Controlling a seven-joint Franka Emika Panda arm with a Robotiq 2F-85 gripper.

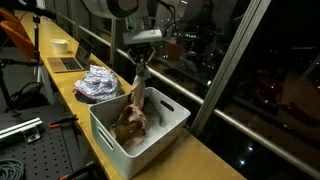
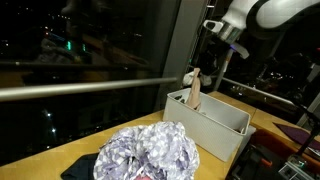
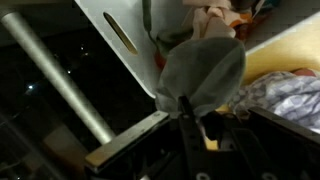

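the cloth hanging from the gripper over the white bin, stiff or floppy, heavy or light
Likely floppy: the cloth hangs as a limp strip from the gripper, lower end bunched in the white bin. Probably light, as one small pinch holds it up. It may drag on the clothes piled beneath it.

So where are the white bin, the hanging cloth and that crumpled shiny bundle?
white bin (image 2: 215, 142): in an exterior view, on its near side wall.
hanging cloth (image 1: 137, 95): in an exterior view, halfway down its length.
crumpled bundle (image 2: 150, 150): in an exterior view, middle of the heap.
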